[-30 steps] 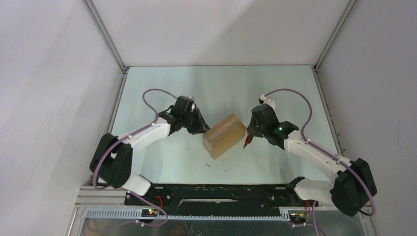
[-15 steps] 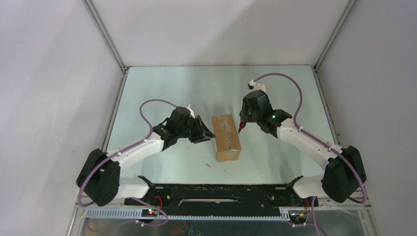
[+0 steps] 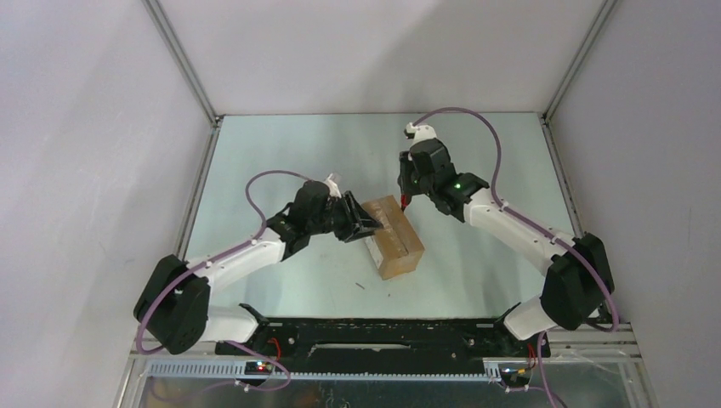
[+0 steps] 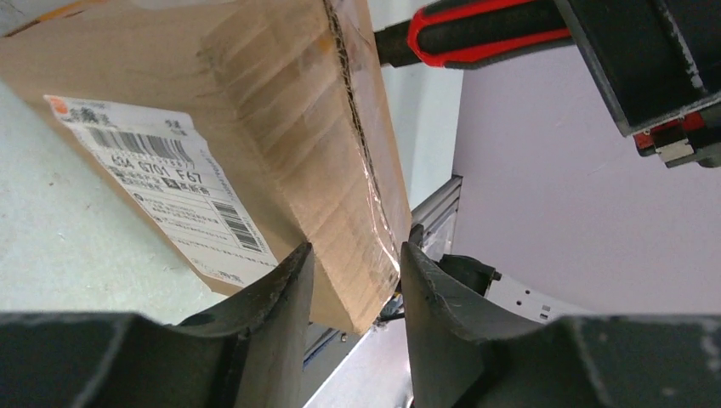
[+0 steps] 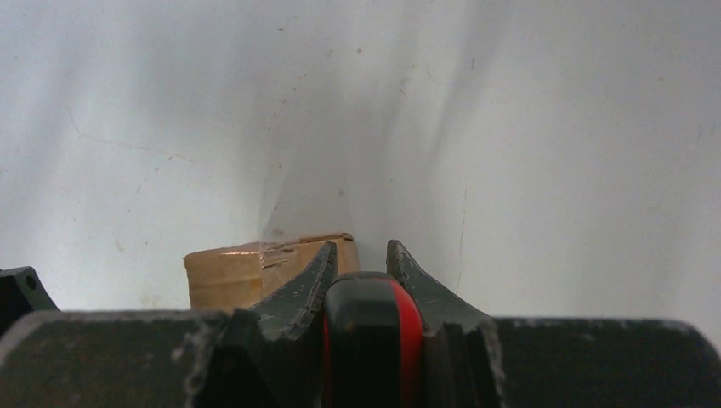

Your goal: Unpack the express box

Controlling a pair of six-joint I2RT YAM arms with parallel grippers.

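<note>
The express box [image 3: 394, 240] is a brown carton lying on the pale table, with a white shipping label [image 4: 161, 187] on one side and a taped seam along its top. My left gripper [image 3: 363, 224] is at the box's left side. In the left wrist view the left gripper [image 4: 355, 248] is open and straddles a corner of the express box [image 4: 281, 110], with a slight gap at the right finger. My right gripper [image 3: 405, 189] hovers over the box's far end, shut on a red-handled knife [image 3: 402, 202] pointing down. The knife [image 5: 374, 323] fills the right gripper [image 5: 361, 246], with the express box [image 5: 225, 272] behind it.
White enclosure walls with aluminium corner posts [image 3: 183, 64] close in the table on three sides. The black base rail [image 3: 374, 336] runs along the near edge. A small dark speck [image 3: 360, 286] lies in front of the box. The right arm's knife handle [image 4: 485, 30] shows above the box.
The box has turned from nearly lengthwise to diagonal. My left jaws have widened around its corner. The right arm has swung left and further back, bringing the knife over the box's far end.
</note>
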